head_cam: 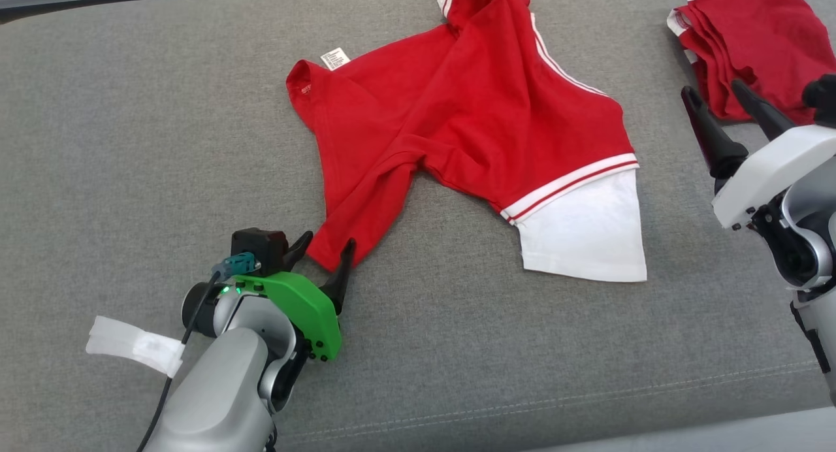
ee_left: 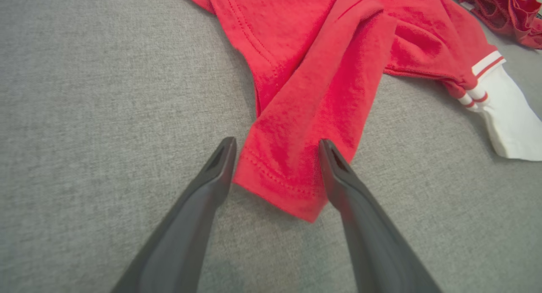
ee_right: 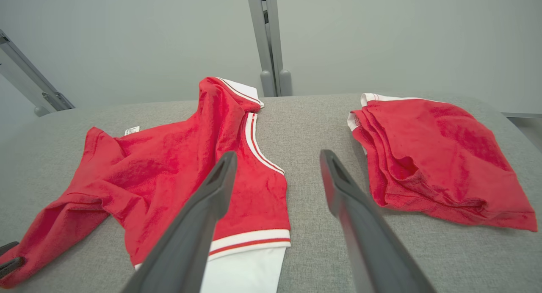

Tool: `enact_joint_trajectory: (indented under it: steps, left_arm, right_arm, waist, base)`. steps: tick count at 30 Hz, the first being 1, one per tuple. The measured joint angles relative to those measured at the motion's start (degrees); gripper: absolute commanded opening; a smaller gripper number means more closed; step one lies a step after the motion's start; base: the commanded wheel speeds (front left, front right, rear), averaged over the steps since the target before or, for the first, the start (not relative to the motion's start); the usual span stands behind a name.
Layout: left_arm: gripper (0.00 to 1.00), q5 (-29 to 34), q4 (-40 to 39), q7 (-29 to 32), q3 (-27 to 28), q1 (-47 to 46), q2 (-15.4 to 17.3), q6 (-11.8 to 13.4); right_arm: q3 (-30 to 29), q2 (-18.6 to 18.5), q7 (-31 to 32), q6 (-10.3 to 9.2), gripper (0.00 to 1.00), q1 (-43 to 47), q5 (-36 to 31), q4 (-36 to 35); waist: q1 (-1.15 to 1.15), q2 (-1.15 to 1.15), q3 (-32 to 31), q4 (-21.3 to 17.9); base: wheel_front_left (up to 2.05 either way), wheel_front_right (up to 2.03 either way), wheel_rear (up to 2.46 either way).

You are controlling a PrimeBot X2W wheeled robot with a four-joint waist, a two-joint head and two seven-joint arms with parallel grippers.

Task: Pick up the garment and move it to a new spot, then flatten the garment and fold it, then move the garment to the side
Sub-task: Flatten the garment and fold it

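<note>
While the red garment [head_cam: 457, 132] lies rumpled across the middle of the grey padded surface [head_cam: 130, 145], one narrow hem corner of it reaches toward the robot. It has white stripes along one seam and a striped band joined to a white panel [head_cam: 584, 236] on its right side. A small white label [head_cam: 335, 58] shows at its far left edge. The left gripper [head_cam: 328, 246] sits low at that near corner. Its jaws are spread wide, one dark finger on each side of the red hem and not pinching it. In the left wrist view the corner lies flat on the surface between the fingers [ee_left: 211, 178]. The right gripper [head_cam: 715, 93] hangs at the right edge, well apart from the garment, its jaws also spread and holding nothing. Just beyond it a second red garment [head_cam: 757, 40] lies folded in a loose pile at the far right corner. A strip of white tape [head_cam: 134, 344] hangs from the left arm.
</note>
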Motion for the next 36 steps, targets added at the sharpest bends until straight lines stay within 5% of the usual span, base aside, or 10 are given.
enact_joint_trajectory:
  steps: [2,3,4,8,15,21,30,36]
  left_arm:
    - [1.0,-0.38,0.8,0.44,0.2,-0.13,0.13,0.01]
    - [0.8,-0.54,1.15,0.91,0.09,-0.18,0.25,0.0]
    - [0.47,-0.55,1.29,1.22,-0.16,-0.18,0.37,0.0]
    - [0.0,-0.7,1.07,1.91,-0.84,-0.18,0.42,-0.09]
    - [0.0,0.87,-3.57,-3.44,-1.47,-0.3,1.54,-0.52]
    - [0.0,4.64,-8.16,-10.07,-1.09,-1.87,5.7,0.12]
    - [0.0,11.63,-17.57,-12.47,-4.68,-0.16,12.39,-0.69]
    - [0.0,10.78,-16.6,-12.47,-8.09,6.1,12.88,-1.27]
  right_arm:
    - [-1.12,0.51,0.78,0.0,1.0,1.66,-0.32,-2.35]
    - [-1.68,0.9,1.09,-0.01,1.0,2.35,-0.54,-3.28]
    - [-2.15,1.27,1.53,-0.01,1.0,3.08,-0.71,-4.22]
    - [-3.63,2.35,3.0,0.0,1.0,5.09,-1.44,-7.15]
    - [-5.46,4.11,4.08,0.0,1.0,6.46,-2.1,-9.51]
    - [-5.93,4.93,4.56,0.0,1.0,6.69,-2.56,-10.1]
    - [-6.43,5.19,4.79,0.0,1.0,7.99,-2.61,-10.37]
    - [-6.95,5.45,4.78,-0.01,1.0,9.15,-2.44,-10.28]
  waist:
    - [0.0,0.0,-0.19,-0.71]
    - [0.0,0.0,-0.32,-0.91]
    - [0.0,0.0,-0.48,-1.0]
    - [0.0,0.0,-0.8,-0.65]
    - [0.0,0.0,-1.23,0.91]
    - [0.0,0.0,-1.84,2.22]
    - [0.0,0.0,-2.46,3.48]
    - [0.0,0.0,-2.45,3.65]
  base:
    - [0.0,0.0,0.0]
    - [0.0,0.0,0.0]
    - [0.0,0.0,0.0]
    - [0.0,0.0,0.0]
    - [0.0,0.0,0.0]
    - [0.0,0.0,0.0]
    - [0.0,0.0,0.0]
    - [0.0,0.0,0.0]
